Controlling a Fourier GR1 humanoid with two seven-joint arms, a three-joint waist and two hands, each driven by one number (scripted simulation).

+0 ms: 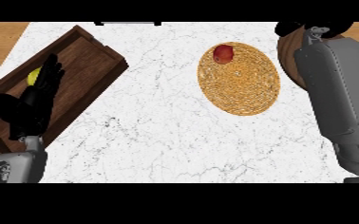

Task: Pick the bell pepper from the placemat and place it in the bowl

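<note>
— What is nearest to you on the white marble table [161, 137]?

— My two grey forearms, coming in from the near edge. On the left, my left hand [38, 95] rests over a dark wooden tray [88, 59], its black fingers straight and pointing far, holding nothing. A small yellow thing [33, 76] lies in the tray, just beside those fingers; I cannot tell what it is.

— And the right side?

— My right forearm [329, 95] runs up the right edge. My right hand [312, 28] is at the far right corner, over a brown wooden bowl [286, 59] that my arm partly hides. Only a little of the hand shows, so I cannot tell whether its fingers are spread or curled, or whether anything is in them.

— Where is the bell pepper?

— The red bell pepper [223, 53] sits on the round woven placemat [242, 83], at its far left part. The placemat lies right of the middle, near the bowl. Both hands are well apart from the pepper.
</note>
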